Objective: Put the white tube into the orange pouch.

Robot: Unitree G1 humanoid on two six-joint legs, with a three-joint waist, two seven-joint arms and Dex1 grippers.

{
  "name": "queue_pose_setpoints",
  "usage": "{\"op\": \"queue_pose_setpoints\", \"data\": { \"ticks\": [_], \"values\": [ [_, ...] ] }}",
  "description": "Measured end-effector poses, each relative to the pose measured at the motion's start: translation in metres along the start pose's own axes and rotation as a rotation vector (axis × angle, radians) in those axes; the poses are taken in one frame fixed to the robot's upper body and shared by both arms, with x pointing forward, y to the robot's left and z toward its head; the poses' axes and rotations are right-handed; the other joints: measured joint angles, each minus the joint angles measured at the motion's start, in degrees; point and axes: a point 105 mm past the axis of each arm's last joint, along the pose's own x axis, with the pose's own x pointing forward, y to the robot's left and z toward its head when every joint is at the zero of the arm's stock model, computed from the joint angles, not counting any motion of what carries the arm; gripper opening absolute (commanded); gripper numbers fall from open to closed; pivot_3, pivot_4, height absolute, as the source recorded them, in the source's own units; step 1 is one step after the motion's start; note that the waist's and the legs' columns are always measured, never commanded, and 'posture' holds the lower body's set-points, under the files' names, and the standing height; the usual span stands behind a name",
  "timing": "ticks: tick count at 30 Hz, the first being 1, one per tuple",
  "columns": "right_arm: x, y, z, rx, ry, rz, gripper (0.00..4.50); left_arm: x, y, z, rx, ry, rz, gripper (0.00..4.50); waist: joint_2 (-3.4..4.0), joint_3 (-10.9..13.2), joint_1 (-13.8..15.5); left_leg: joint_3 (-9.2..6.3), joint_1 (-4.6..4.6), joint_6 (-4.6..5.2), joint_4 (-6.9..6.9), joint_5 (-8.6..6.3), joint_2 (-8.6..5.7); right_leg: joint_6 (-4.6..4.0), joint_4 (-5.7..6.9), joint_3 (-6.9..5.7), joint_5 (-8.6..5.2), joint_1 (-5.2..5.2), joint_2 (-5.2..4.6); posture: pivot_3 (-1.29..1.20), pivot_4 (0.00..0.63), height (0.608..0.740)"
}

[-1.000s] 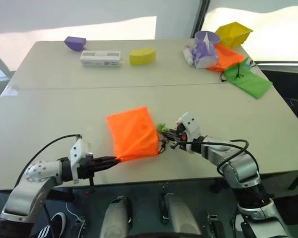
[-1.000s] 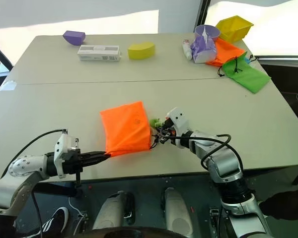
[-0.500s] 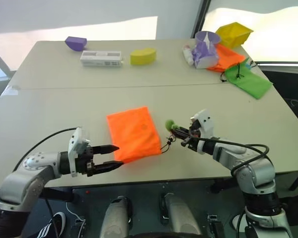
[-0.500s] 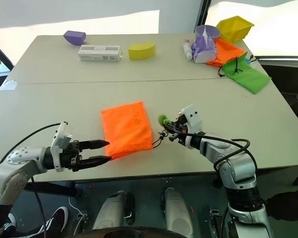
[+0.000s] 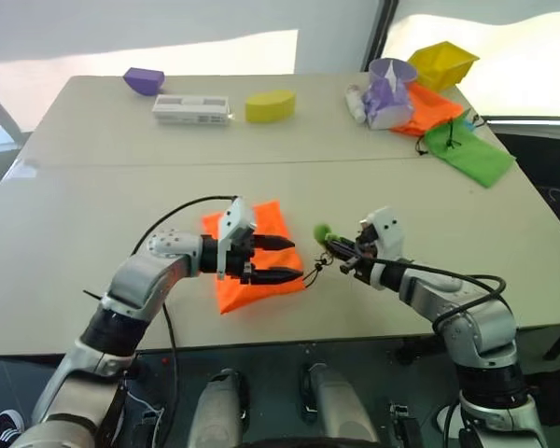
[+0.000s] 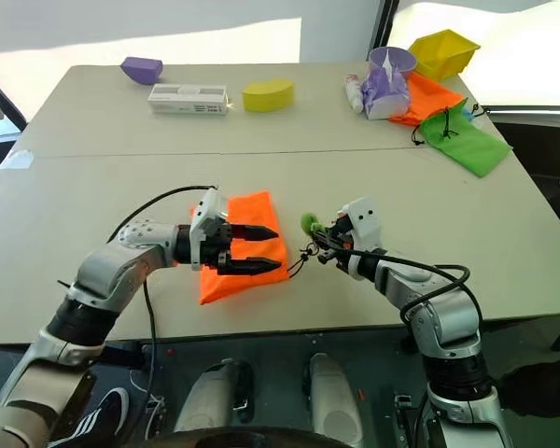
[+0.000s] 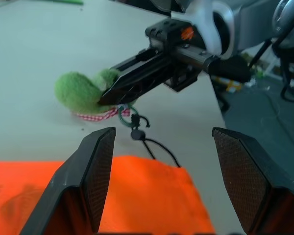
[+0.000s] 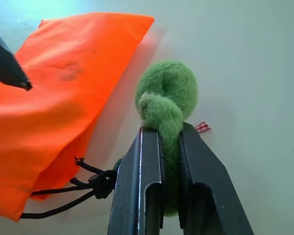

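Note:
The orange pouch (image 5: 252, 259) lies flat on the table's near middle. Its black cord (image 8: 83, 188) runs right to a green ball (image 5: 321, 231). My right gripper (image 5: 331, 245) is shut on that ball, just right of the pouch and low over the table. My left gripper (image 5: 297, 259) hovers open above the pouch's right half, pointing right toward the ball, with nothing between its fingers (image 7: 95, 181). In the left wrist view, the right gripper (image 7: 108, 98) pinches the ball (image 7: 78, 92) beyond the pouch's edge (image 7: 137, 196). The white tube is at the back right.
Along the back stand a purple block (image 5: 143, 80), a flat white box (image 5: 191, 109) and a yellow block (image 5: 269, 105). At the back right are a small white container (image 5: 355, 101), a purple bowl (image 5: 389, 73), a yellow bin (image 5: 439, 63), a darker orange pouch (image 5: 423, 105) and a green pouch (image 5: 467, 149).
My left gripper let go of the pouch's near corner, opened, and swung up and right over the pouch. The pouch dropped flat. The right gripper kept the ball.

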Motion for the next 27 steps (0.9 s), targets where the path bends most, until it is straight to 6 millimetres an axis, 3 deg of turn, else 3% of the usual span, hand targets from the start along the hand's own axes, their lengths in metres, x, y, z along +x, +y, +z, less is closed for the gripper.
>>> {"op": "queue_pose_setpoints", "data": {
  "ticks": [4, 9, 19, 27],
  "values": [
    [0.001, 0.0, 0.001, 0.001, -0.013, -0.013, 0.0, 0.018, 0.011, 0.01, -0.015, -0.019, -0.052, 3.39, 0.0, 0.0, -0.3, -0.01, 0.06, 0.01, 0.12, 0.01, -0.07, -0.02, -0.04, 0.09, 0.04, 0.1, -0.14, 0.0, 0.15, 0.74],
    [0.001, -0.002, 0.003, -0.003, -0.02, -0.029, 0.0, 0.041, -0.002, -0.023, -0.096, 0.066, -0.195, 3.39, 0.01, -0.01, -0.23, 0.06, -0.09, 0.01, 0.12, 0.01, -0.1, 0.03, -0.11, 0.13, 0.02, -0.01, -0.15, 0.0, 0.15, 0.74],
    [-0.002, 0.0, 0.011, -0.026, -0.051, -0.054, 0.0, 0.05, 0.02, -0.018, -0.018, 0.095, -0.152, 3.39, 0.01, -0.01, -0.25, -0.15, -0.08, 0.02, 0.12, 0.01, -0.1, 0.03, -0.06, 0.08, 0.02, 0.02, -0.13, 0.0, 0.15, 0.74],
    [-0.002, 0.0, 0.014, -0.032, -0.059, -0.056, 0.0, 0.063, 0.017, -0.016, -0.032, 0.092, -0.174, 3.39, 0.01, -0.01, -0.09, -0.21, -0.08, 0.02, 0.17, 0.01, -0.12, 0.03, -0.05, 0.06, 0.02, 0.08, -0.14, 0.0, 0.15, 0.74]
  ]
}}
